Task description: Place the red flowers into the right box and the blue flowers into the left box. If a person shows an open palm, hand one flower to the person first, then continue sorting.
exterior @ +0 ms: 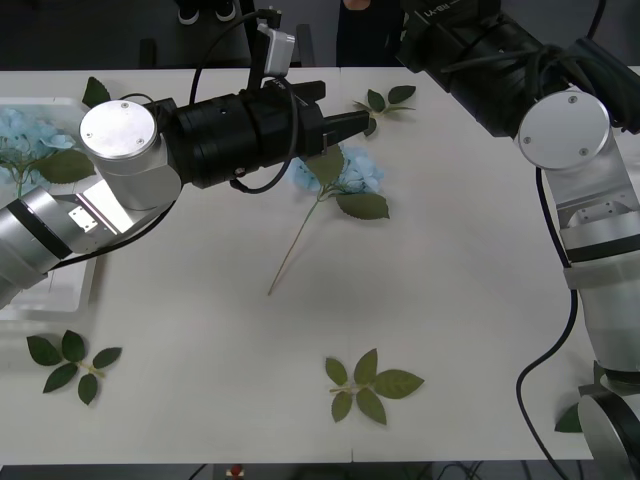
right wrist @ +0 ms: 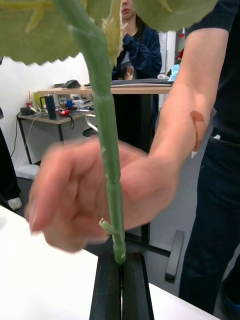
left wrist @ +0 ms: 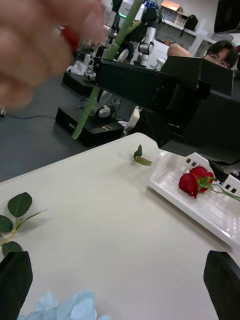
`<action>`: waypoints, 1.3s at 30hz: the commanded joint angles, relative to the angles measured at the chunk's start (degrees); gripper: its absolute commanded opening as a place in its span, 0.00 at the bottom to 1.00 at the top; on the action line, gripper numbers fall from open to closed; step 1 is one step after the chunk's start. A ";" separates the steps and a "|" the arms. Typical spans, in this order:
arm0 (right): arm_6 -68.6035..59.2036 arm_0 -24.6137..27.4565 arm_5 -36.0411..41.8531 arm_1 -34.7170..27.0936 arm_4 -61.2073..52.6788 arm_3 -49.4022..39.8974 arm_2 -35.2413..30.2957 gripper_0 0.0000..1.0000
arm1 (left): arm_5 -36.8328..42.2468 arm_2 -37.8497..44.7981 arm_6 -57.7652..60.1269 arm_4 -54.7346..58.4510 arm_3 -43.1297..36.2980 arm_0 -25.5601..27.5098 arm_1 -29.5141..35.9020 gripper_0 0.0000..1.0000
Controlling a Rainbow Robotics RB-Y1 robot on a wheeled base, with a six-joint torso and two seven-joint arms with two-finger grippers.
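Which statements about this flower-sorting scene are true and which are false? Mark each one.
1. The right gripper is shut on a thin green stem. True.
2. The person's bare hand is far from that stem. False: it is right at the stem.
3. A pale blue fluffy flower lies on the white table below the open left gripper. True.
4. The white plastic right box holds blue flowers. False: red roses lie in it.

Even, bright overhead light on my white table (exterior: 460, 300), soft faint shadows under my arms, the person's hand (right wrist: 95, 195) smeared by motion blur, stem (right wrist: 107, 125) near my lens soft-focused.
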 commanded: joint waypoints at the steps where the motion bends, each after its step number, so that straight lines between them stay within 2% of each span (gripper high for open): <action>1: -5.12 -2.16 -0.20 0.16 3.69 -1.09 0.06 0.00 | -0.17 0.87 0.37 0.85 -0.55 -1.46 0.68 1.00; 8: -6.27 -2.25 -0.11 0.16 4.21 -1.09 0.06 0.00 | -0.17 -2.21 0.37 7.80 -0.55 -1.37 5.43 1.00; 13: -6.35 -2.25 -0.20 0.07 4.21 -1.09 -0.03 0.00 | -0.17 -6.95 0.37 12.63 0.51 -1.46 11.76 1.00; 14: -6.27 -2.25 -0.20 0.16 4.21 -1.09 -0.11 0.05 | -0.17 -7.65 0.37 13.25 0.68 -1.46 12.55 1.00; 16: -6.35 -2.25 -0.20 0.16 4.04 -1.09 -0.20 0.39 | -0.17 -10.29 0.37 14.92 1.82 -1.46 15.71 1.00; 17: -6.35 -2.25 -0.20 0.16 3.95 -1.09 -0.20 0.46 | -0.17 -11.35 0.37 15.62 2.44 -1.46 16.85 1.00; 18: -6.35 -2.25 -0.20 0.16 3.86 -1.09 -0.29 0.57 | -0.17 -12.22 0.37 16.41 2.97 -1.46 18.35 1.00; 19: -6.35 -2.25 -0.20 0.07 3.69 -1.09 -0.29 0.63 | -0.17 -12.75 0.37 16.76 3.23 -1.46 18.87 1.00; 20: -6.35 -2.25 -0.20 0.07 3.42 -1.09 -0.29 0.74 | -0.17 -13.54 0.37 17.29 4.11 -1.55 20.11 1.00; 23: -6.35 -2.25 -0.20 -0.02 2.72 -1.09 -0.29 0.90 | -0.17 -15.04 0.37 17.38 5.96 -1.46 22.13 1.00; 29: -6.09 -2.16 2.35 -0.72 -0.44 -1.53 -0.99 0.96 | -0.17 -15.56 0.37 16.85 8.94 -1.55 22.74 1.00; 39: -6.53 3.82 19.67 -7.75 -11.17 -8.29 -8.11 0.97 | -0.08 -15.56 0.37 17.82 8.94 -1.46 22.65 1.00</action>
